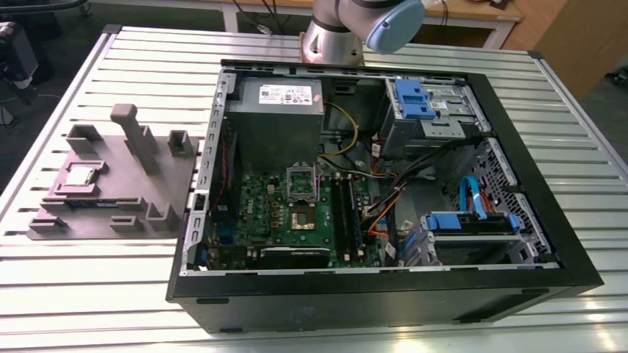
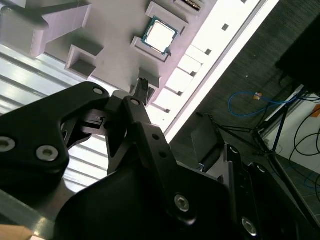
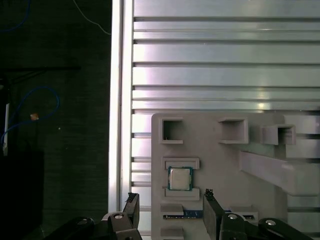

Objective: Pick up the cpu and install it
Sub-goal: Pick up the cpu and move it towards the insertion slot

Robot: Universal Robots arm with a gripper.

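**Operator:** Where is the cpu?

**Technician:** The cpu (image 3: 179,178) lies flat, silver top up, in a shallow seat of the grey fixture (image 3: 225,165). The fixture stands on the slatted aluminium table (image 3: 200,50), to the exterior view's left of the open computer case (image 1: 393,294). The cpu is well apart from the motherboard socket (image 1: 299,215) inside that case, so nothing is installed yet.

**Operator:** What is the gripper's state?

**Technician:** In the first wrist view the gripper (image 3: 170,195) hangs over the fixture, near the cpu and not touching it; its fingers (image 3: 210,212) are spread apart with nothing between them.

**Operator:** How will the cpu handle?

**Technician:** It is judged light, thin and rigid. The metal top is probably smooth and slippery; the underside is probably fragile, so it should not be scraped or tilted. Take hold on two opposite edges of the green rim, not on the top face. Raised ledges of the seat stand just beside two sides; the two sides facing the fingers look free. The clearance there cannot be judged.

**Operator:** What of the surface and the room?

**Technician:** The table is ribbed with grooves, and a dropped chip could catch in one. The fixture sits near the table edge; beyond it is dark floor (image 3: 50,165) with a blue cable (image 3: 42,86). The socket sits among cables and drive bays, so room for approach inside the case is judged tight.
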